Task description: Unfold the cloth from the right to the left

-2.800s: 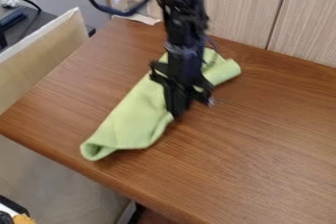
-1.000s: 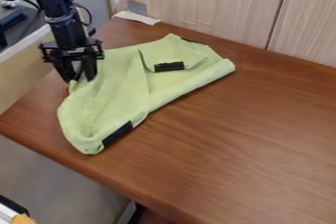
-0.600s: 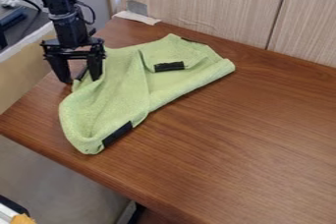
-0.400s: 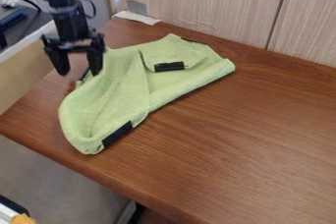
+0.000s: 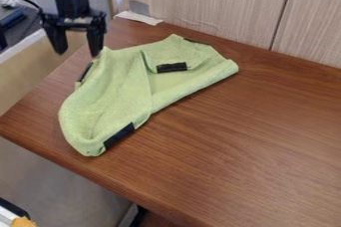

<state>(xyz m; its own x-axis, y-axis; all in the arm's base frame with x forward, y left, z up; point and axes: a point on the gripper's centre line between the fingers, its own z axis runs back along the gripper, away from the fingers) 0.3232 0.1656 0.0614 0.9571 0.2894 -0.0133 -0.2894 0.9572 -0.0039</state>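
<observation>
The black gripper [image 5: 79,51] hangs at the upper left, over the table's left edge, open with nothing between its fingers. Just below and to the right of it, the green cloth [image 5: 123,89] lies spread on the table, its right and lower edges rolled or folded over. Black patches show on the cloth at its left edge, at the bottom and near the upper right. The right fingertip is close to the cloth's upper left corner; whether they touch, I cannot tell.
The brown wooden table [image 5: 246,146] extends right and toward the front. Wooden panels [image 5: 206,2] stand behind it. A light board [image 5: 33,66] runs along the left edge, and a white paper piece [image 5: 138,18] lies at the back corner.
The gripper has moved from mid-cloth to the left, let go of the cloth, opened and risen. The cloth has spread leftward, uncovering black patches.
</observation>
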